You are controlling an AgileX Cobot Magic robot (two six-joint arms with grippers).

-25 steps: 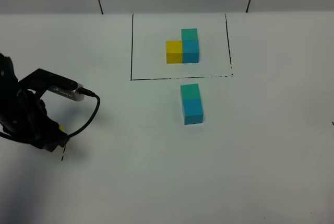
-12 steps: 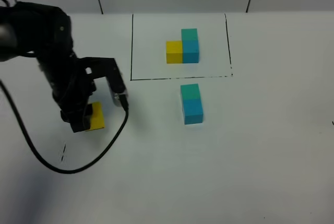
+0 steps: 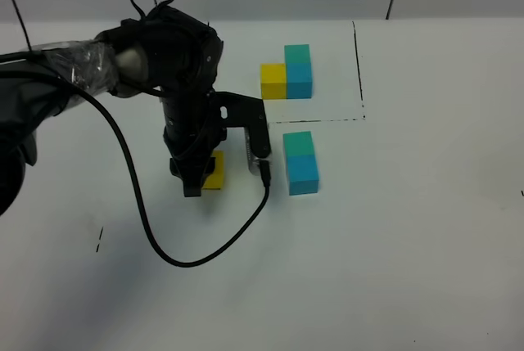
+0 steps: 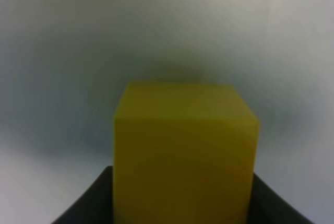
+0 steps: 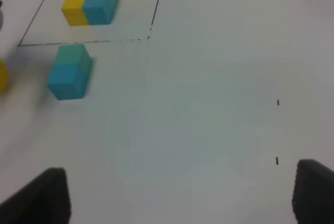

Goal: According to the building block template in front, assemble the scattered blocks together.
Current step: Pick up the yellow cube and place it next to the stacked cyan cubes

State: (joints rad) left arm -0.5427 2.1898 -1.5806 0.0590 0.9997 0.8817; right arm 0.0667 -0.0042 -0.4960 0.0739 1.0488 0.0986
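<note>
Tabletop [image 3: 409, 269] from the high camera: the left gripper [image 3: 196, 181], clamped on the yellow cube [image 3: 215, 171], has swept within a second from the far left edge to centre-left of the frame. It now sits near the joined teal-green cube [image 3: 298, 143] and blue cube [image 3: 303, 175], with a gap remaining. The black-framed building block template [image 3: 288, 73] at upper centre shows yellow on blue's left, so this last piece probably belongs against the blue cube's left face.

Left wrist view: the yellow cube fills the lower centre between dark jaws. Blur hides whether it touches the tabletop.

Right wrist view: the right gripper [image 5: 180, 198] holds nothing, its fingers [image 5: 47, 198] wide apart at the bottom corners. The cube pair lies at left and the template at upper left.
</note>
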